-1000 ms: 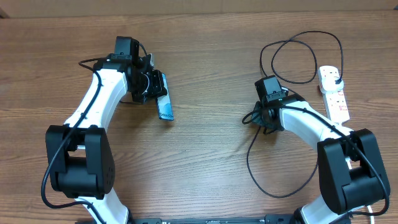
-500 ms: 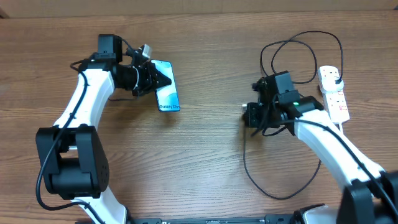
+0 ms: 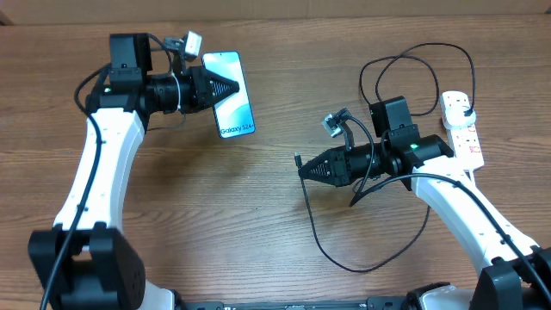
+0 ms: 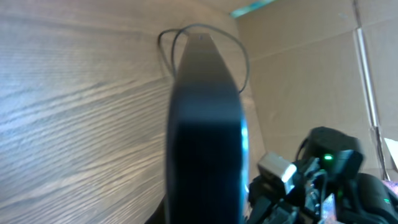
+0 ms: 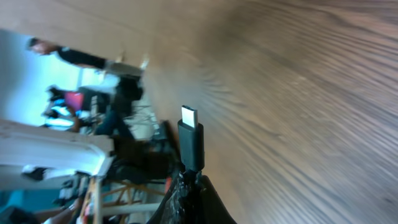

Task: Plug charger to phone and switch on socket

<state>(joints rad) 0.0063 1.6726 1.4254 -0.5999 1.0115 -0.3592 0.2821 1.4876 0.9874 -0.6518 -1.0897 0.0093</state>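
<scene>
The phone (image 3: 232, 116) is clamped in the left gripper (image 3: 233, 89) over the left of the table (image 3: 258, 250), the charger (image 5: 191, 146) tip pinched in the right gripper (image 3: 304, 170), well apart; skewed insertion is risked, their alignment being hard to judge here.

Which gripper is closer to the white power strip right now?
Right. The right gripper, shut on the charger tip, sits mid-table, on the power strip's side; the left gripper holds the phone on the table's opposite side.
</scene>
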